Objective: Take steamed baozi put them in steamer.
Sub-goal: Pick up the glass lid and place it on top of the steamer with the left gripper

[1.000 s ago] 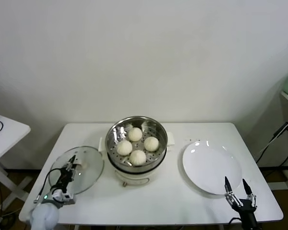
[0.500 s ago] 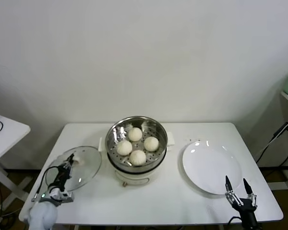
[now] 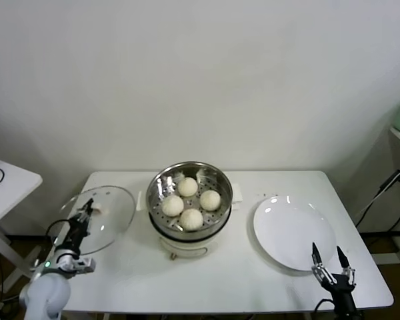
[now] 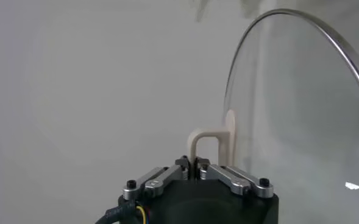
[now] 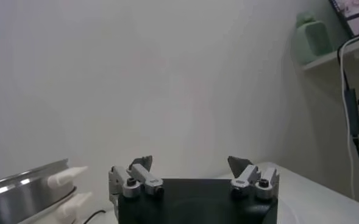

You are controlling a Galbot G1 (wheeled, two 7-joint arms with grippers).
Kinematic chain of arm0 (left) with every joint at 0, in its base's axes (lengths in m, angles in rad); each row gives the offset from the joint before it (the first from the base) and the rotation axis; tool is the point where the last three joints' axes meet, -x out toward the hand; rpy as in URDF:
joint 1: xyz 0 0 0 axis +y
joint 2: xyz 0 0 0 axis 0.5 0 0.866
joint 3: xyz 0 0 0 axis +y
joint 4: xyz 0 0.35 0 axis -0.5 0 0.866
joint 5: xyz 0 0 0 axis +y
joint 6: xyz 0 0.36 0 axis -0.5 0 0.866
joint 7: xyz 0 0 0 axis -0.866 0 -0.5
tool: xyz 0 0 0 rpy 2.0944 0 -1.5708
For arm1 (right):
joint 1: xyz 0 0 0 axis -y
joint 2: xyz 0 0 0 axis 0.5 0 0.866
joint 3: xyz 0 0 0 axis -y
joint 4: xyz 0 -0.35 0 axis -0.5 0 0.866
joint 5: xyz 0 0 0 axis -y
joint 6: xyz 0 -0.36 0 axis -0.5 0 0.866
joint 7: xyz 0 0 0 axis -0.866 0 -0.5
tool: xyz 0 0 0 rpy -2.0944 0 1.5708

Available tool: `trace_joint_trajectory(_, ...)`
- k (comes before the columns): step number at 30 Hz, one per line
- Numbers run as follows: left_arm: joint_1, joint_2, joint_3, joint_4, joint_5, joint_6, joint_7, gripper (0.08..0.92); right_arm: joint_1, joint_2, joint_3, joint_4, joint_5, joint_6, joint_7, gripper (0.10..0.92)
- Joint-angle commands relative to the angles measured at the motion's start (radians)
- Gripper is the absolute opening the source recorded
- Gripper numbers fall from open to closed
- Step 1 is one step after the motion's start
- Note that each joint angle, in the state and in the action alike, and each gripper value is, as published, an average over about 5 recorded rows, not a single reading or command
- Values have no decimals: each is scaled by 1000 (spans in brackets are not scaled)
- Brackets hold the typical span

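Observation:
Four cream-white baozi (image 3: pixel 189 201) lie in the shiny perforated steamer (image 3: pixel 218 180) atop its cream pot base at the table's middle. My left gripper (image 3: pixel 86 210) is shut on the cream handle (image 4: pixel 205 143) of the round glass lid (image 3: pixel 107 220) and holds the lid tilted up off the table at the left. In the left wrist view the lid (image 4: pixel 301 103) stands on edge past my left gripper (image 4: pixel 192 163). My right gripper (image 3: pixel 327 257) is open and empty at the table's front right; it also shows in its wrist view (image 5: pixel 190 162).
A flat white plate (image 3: pixel 290 231) lies right of the steamer, just behind the right gripper. The steamer's rim and handle (image 5: pixel 42 185) show in the right wrist view. A second white table (image 3: pixel 3 183) stands at the far left.
My left gripper has lifted the glass lid off the table and moved it up and to the left, tilting it. The right arm has not moved.

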Motion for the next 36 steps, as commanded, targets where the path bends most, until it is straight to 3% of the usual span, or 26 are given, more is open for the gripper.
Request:
trace_joint_trajectory(1,59,69,9,-262,-97,189,-1,150,1,-3,0,3,1,2,1,823)
trace_joint_trajectory(16,95,351,149,-512,-330,551,133,150,11,-16,-2,-2,-4,-4,3,823)
trace_joint_trajectory(21,73,412,237,-556,-346,624,165,150,20,-17,-6,-12,-14,-9,6,823)
trace_joint_trajectory(27,21,401,364,-534,-329,660,164,150,23,-16,-15,-22,-27,-8,12,823)
trace_joint_trajectory(36,-107,273,559,-452,-218,693,177,150,17,-11,-26,-26,-65,-25,36,823)
